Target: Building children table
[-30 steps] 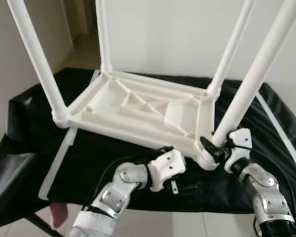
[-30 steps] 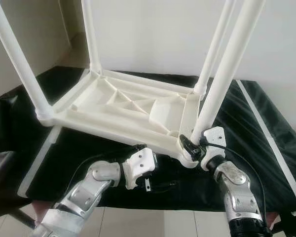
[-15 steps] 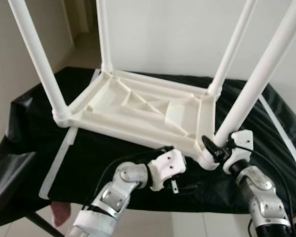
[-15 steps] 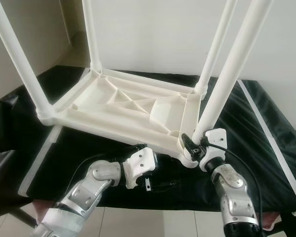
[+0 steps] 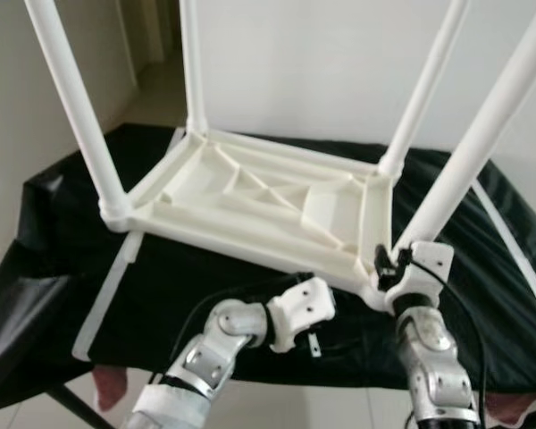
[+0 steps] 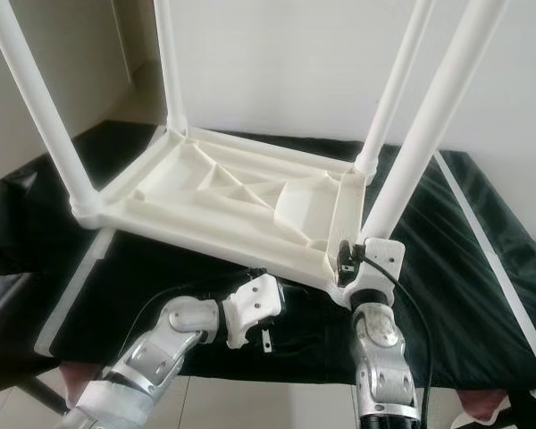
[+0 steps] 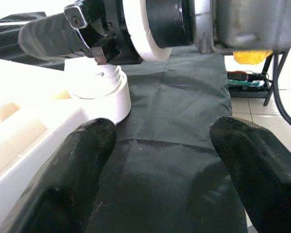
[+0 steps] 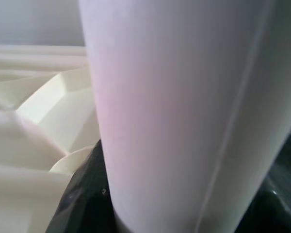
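Right gripper [image 5: 395, 265] clasps the near-right leg [image 5: 469, 161] at its socket on the upturned table [image 5: 268, 201], which rests on the black-draped tabletop [image 5: 54, 223]. Left wrist view: left gripper [image 7: 160, 160], spread empty, faces that socket (leg axis upright). Right wrist view: leg [image 8: 184, 107] close up.

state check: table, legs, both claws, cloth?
Table: upside down on the cloth, underside ribs showing.
Legs: four, all standing upright in the corner sockets.
Near right leg: gripped at its base.
Right claw: shut on the near right leg.
Left claw: open, low by the table's near edge, holding nothing.
Cloth: black, spread under the table, wrinkled.
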Available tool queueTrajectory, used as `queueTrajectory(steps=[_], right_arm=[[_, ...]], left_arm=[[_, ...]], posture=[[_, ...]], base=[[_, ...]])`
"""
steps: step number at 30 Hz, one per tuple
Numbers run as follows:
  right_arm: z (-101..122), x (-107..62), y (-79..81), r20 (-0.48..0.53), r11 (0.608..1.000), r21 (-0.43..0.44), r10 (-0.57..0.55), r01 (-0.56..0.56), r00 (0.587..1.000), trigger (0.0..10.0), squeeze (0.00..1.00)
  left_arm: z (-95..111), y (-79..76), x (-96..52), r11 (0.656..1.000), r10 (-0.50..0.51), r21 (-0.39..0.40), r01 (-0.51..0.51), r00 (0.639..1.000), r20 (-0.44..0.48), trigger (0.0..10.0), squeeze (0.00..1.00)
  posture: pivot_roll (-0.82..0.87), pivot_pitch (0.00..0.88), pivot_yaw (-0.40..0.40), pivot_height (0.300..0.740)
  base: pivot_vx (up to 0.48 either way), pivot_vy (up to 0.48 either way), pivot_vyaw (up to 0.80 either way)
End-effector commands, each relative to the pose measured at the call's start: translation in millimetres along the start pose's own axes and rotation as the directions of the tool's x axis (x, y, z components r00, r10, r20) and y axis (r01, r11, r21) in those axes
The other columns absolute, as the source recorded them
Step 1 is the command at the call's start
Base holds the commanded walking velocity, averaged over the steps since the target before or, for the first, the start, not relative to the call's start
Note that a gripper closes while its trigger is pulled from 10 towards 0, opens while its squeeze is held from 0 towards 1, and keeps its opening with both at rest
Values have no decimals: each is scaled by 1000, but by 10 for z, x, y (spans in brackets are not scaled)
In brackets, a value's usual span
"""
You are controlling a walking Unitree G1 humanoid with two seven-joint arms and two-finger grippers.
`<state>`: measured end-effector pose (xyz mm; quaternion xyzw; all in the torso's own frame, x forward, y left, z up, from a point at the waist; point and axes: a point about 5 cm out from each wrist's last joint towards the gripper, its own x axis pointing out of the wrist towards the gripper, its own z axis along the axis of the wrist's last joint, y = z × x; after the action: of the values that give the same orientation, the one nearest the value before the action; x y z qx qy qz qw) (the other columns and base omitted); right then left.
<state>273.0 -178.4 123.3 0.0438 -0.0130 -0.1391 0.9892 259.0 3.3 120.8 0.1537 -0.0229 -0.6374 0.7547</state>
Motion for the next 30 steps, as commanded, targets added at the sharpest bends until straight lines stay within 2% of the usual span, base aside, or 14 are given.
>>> queueTrajectory(steps=[1, 5, 7, 13, 14, 15, 16, 21, 23, 24, 25, 26, 27, 30], right_arm=[[-216, -66, -59, -99, 991, 10, -131, 132, 986, 10000, 0], [-218, -71, 6, -105, 990, 14, -141, 143, 984, 10000, 0], [-175, -66, 57, -91, 994, 24, -105, 108, 990, 10000, 0], [-134, -79, 74, -73, 995, 14, -95, 96, 993, 10000, 0], [-124, -83, 77, -68, 995, 13, -98, 99, 993, 10000, 153], [-124, -83, 77, -68, 995, 13, -98, 99, 993, 10000, 153], [-116, -86, 77, -65, 995, 16, -100, 101, 993, 10000, 1000], [-88, -91, 65, -48, 995, 11, -96, 96, 994, 10000, 1000], [-53, -86, 14, -36, 999, 12, -43, 43, 998, 10000, 1000], [-32, -75, -23, -27, 1000, 13, 4, -4, 1000, 10000, 180], [-10, -65, -57, -17, 998, 11, 54, -54, 998, 10000, 180], [-10, -65, -57, -17, 998, 11, 54, -54, 998, 10000, 180], [-5, -51, -82, -20, 996, 11, 89, -89, 996, 10000, 0], [12, -27, -123, -18, 990, 3, 139, -139, 990, 10000, 0]], left_arm=[[22, 43, 26, 998, 59, 22, -59, 998, 2, 10000, 0], [26, 38, 25, 998, 55, 24, -55, 998, 4, 10000, 0], [11, 35, 11, 999, 47, 27, -47, 999, 0, 10000, 0], [4, 61, -7, 998, 56, 31, -56, 998, 3, 10000, 0], [5, 72, -11, 997, 65, 31, -65, 998, 6, 10000, 0], [5, 72, -11, 997, 65, 31, -65, 998, 6, 10000, 0], [3, 81, -15, 997, 71, 23, -71, 997, 7, 10000, 0], [-2, 94, -34, 997, 78, 15, -78, 997, 9, 10000, 0], [-8, 104, -52, 996, 94, 5, -94, 996, 8, 10000, 0], [-7, 106, -56, 995, 103, 9, -103, 995, 9, 10000, 0], [-5, 107, -59, 994, 111, 16, -112, 994, 12, 10000, 0], [-5, 107, -59, 994, 111, 16, -112, 994, 12, 10000, 0], [-7, 109, -60, 993, 118, 12, -118, 993, 8, 10000, 0], [-11, 113, -61, 992, 125, -2, -125, 992, 4, 10000, 0]], posture=[[-27, 0, -42, 740], [-24, 0, -42, 740], [-23, 0, -39, 740], [-25, 0, -39, 740], [-25, 0, -39, 740], [-25, 0, -39, 740], [-27, 0, -37, 740], [-31, 0, -35, 740], [-30, 0, -32, 740], [-30, 0, -31, 740], [-30, 0, -31, 740], [-30, 0, -31, 740], [-28, 0, -33, 740], [-29, 0, -31, 740]], base=[[0, 0, 0], [0, 0, 0], [0, 0, 0], [0, 0, 0], [0, 0, 0], [0, 0, 0], [0, 0, 0], [0, 0, 0], [0, 0, 0], [0, 0, 0], [0, 0, 0], [0, 0, 0], [0, 0, 0], [0, 0, 0]])
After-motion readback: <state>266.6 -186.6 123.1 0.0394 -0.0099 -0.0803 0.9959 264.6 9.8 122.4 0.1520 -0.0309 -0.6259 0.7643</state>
